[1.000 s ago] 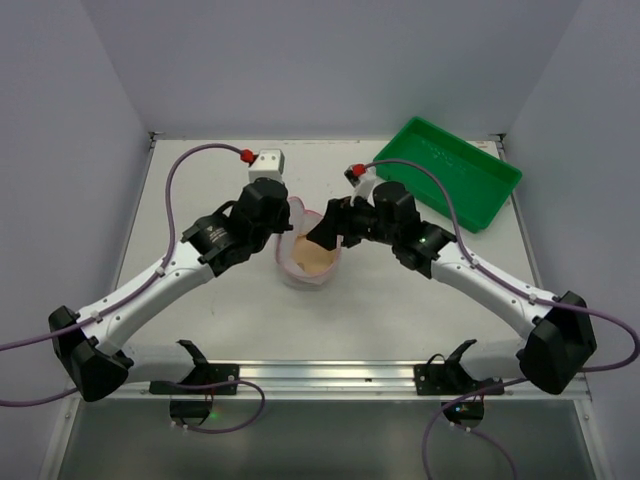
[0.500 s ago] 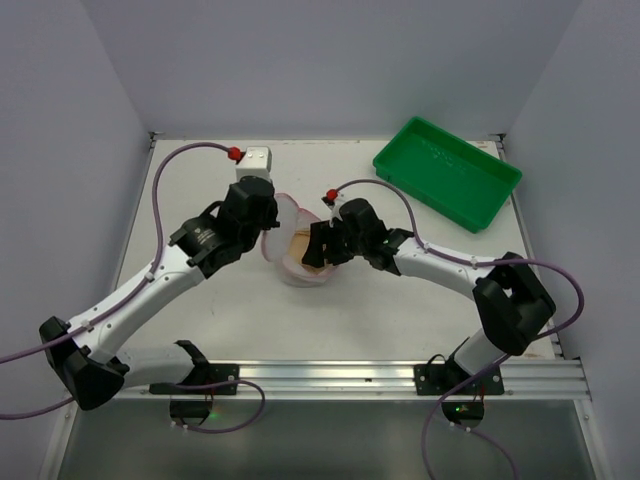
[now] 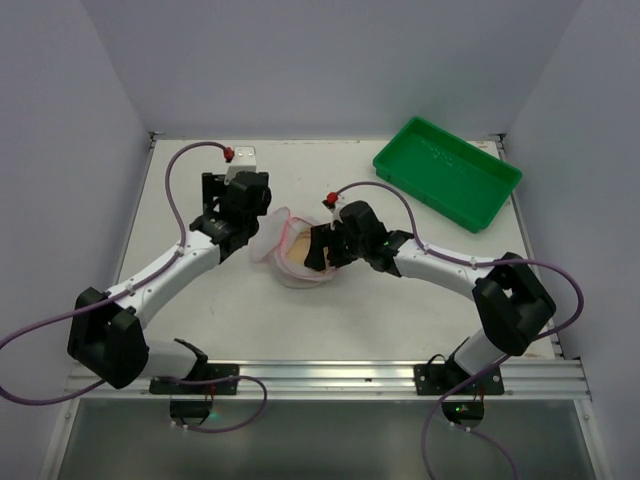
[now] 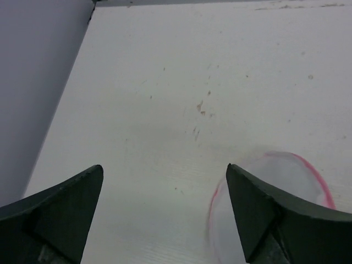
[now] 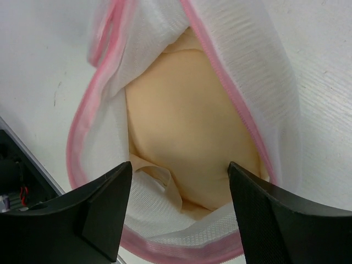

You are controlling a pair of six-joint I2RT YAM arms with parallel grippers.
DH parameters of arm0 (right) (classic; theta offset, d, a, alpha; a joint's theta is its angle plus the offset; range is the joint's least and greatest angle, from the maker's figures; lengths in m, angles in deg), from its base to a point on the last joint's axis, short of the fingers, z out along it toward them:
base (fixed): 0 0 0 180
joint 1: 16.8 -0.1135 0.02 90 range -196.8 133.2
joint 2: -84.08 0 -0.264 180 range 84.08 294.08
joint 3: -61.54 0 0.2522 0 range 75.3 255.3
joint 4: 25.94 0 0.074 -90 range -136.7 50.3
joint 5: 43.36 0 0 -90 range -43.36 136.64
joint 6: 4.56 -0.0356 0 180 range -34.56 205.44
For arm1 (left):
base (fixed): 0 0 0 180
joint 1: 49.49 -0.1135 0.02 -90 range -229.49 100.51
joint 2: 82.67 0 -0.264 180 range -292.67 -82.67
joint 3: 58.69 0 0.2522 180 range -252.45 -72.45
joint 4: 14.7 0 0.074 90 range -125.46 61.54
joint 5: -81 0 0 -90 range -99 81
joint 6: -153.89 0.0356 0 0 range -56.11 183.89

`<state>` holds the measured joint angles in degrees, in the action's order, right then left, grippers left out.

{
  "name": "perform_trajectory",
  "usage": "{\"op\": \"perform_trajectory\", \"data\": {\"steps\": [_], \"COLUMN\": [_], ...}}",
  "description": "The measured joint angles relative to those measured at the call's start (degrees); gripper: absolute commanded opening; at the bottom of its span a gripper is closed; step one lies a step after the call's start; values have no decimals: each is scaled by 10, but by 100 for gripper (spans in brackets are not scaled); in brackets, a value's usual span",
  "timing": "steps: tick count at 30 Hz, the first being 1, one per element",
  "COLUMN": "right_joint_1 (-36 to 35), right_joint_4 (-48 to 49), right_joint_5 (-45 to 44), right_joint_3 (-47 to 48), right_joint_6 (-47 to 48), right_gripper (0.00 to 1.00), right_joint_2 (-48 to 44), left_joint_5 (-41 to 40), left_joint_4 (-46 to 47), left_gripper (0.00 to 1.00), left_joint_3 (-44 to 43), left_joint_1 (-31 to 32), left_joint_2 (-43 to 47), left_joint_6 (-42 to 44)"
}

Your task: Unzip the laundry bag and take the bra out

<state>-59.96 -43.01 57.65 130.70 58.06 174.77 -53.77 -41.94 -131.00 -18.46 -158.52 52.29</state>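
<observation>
Over laundry bag (image 5: 242, 82), right end effector (image 5: 180, 168)

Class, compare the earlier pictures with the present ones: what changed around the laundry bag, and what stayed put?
The left gripper let go of the rim of the laundry bag, spread its fingers and drew back a little to the left. The right gripper came in over the bag's open mouth, fingers apart. The bra stayed inside the bag; the green tray did not move.

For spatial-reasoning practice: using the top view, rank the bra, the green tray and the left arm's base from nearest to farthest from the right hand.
1. The bra, in the laundry bag, at the right hand.
2. The green tray, back right corner.
3. The left arm's base, near left corner.
</observation>
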Motion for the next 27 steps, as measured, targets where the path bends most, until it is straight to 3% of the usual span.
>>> {"op": "perform_trajectory", "data": {"steps": [4, 9, 14, 17, 23, 26, 27], "right_joint_1": [-1, -3, -6, -8, -15, -23, -26], "right_joint_4": [-6, -21, -33, -33, -39, -38, -38], "right_joint_5": [-1, -15, -37, -45, -61, -72, -75], "right_joint_3": [13, 40, 72, 79, 78, 72, 68], "right_joint_6": [3, 7, 20, 27, 31, 31, 31], "right_gripper": [74, 75, 79, 80, 80, 80, 80], "right_joint_2": [0, 0, 9, 20, 31, 31, 31], "left_joint_5": [17, 116, 247, 309, 374, 393, 398], "left_joint_4": [-16, -63, -76, -74, -59, -30, -23], "left_gripper": [100, 97, 91, 87, 76, 67, 58], "left_joint_3": [-30, -40, 37, 85, 132, 145, 149], "left_joint_1": [-22, -22, -21, -20, -20, -20, -20], "left_joint_2": [-34, 7, 91, 98, 57, 34, 29], "left_joint_6": [-28, -117, -212, -255, -301, -317, -322]}}
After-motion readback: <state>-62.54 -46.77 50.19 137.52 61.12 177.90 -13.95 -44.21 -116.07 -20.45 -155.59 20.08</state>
